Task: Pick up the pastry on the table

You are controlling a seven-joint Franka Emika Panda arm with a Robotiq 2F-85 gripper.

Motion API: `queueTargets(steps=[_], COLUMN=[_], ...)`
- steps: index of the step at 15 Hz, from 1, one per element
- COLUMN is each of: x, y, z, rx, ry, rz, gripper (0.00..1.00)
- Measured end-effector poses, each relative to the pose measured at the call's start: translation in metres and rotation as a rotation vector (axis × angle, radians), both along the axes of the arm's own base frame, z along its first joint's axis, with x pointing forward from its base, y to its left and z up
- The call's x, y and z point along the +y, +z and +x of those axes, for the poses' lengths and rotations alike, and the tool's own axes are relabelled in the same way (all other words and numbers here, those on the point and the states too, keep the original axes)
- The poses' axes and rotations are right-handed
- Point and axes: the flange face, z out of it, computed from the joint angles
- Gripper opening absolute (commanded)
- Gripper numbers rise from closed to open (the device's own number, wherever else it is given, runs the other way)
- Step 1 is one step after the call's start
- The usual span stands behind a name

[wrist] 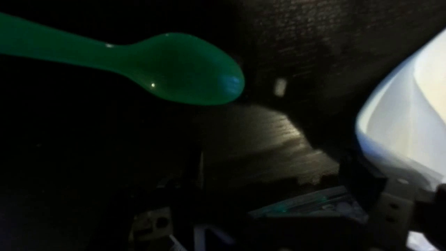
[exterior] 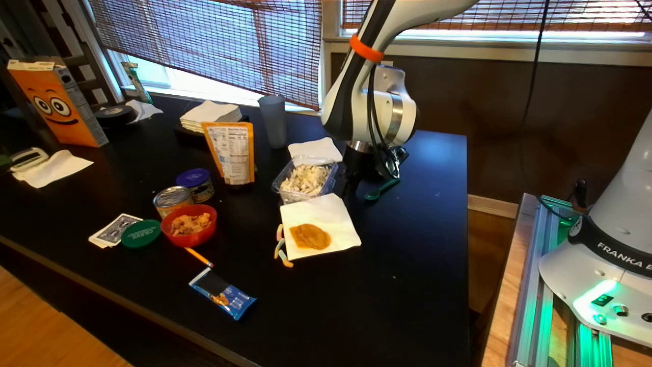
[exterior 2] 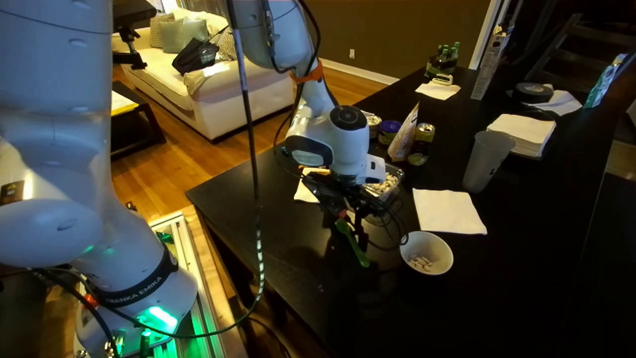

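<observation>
The gripper (wrist: 278,170), its fingers spread wide, hangs over the black table (exterior: 397,306), contact too shadowed to tell. From it in the wrist view, a green spoon (wrist: 132,61) at ten o'clock has its handle cut off, and a cropped white shape (wrist: 400,118) at two cannot be identified. In an exterior view, the pastry (exterior: 311,236) lies at its seven o'clock, on a napkin (exterior: 338,229).

A home, living-rm area: white sofa (exterior 2: 218,107) w/ throw pillows (exterior 2: 172,37), hardwood flr (exterior 2: 194,161), woven blinds (exterior: 204,41) on windows (exterior: 184,85), white baseboard (exterior 2: 357,72).
</observation>
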Motion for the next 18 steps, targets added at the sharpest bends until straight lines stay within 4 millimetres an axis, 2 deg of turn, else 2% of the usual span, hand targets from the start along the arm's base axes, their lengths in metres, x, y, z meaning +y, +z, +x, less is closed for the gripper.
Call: queueTargets(steps=[5, 11, 14, 18], x=[0.018, 0.05, 0.053, 0.048], y=[0.001, 0.018, 0.021, 0.012], z=[0.002, 0.004, 0.003, 0.001], rx=[0.005, 0.031, 0.049, 0.078], ry=[0.054, 0.14, 0.162, 0.17], rz=[0.027, 0.165, 0.229, 0.284], gripper=[1.0, 1.0, 1.0, 1.0])
